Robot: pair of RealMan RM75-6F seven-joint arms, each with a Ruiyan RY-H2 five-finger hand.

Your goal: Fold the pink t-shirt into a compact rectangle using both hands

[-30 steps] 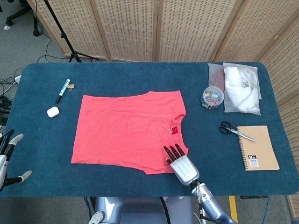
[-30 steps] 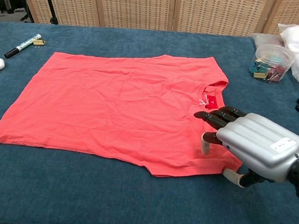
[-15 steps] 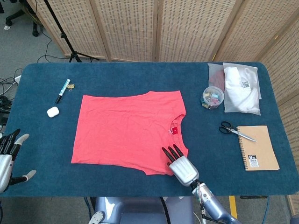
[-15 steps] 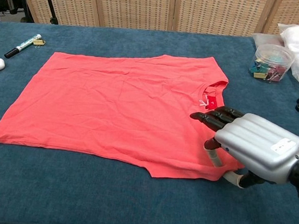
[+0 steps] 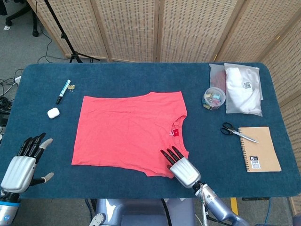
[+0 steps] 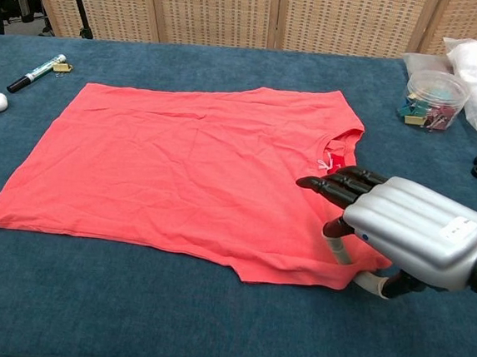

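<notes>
The pink t-shirt (image 5: pixel 129 132) lies flat in the middle of the blue table (image 5: pixel 141 75), neck opening to the right; the chest view shows the same pink t-shirt (image 6: pixel 189 166). My right hand (image 5: pixel 181 167) is at the shirt's near right corner. In the chest view my right hand (image 6: pixel 401 230) has its dark fingers laid over the cloth, one finger bent down onto the hem and the thumb at the edge below, pinching the corner. My left hand (image 5: pixel 26 160) hovers over the table near the front left edge, fingers spread, holding nothing, apart from the shirt.
A marker (image 5: pixel 63 91) and a white earbud case (image 5: pixel 53 113) lie left of the shirt. On the right are a tub of clips (image 5: pixel 214 98), a white plastic bag (image 5: pixel 243 89), scissors (image 5: pixel 237 132) and a brown notebook (image 5: pixel 258 148).
My left hand has come down and rightward into view over the table's front left. My right hand's fingers slid a little left and one finger bent onto the hem, drawing the corner in.
</notes>
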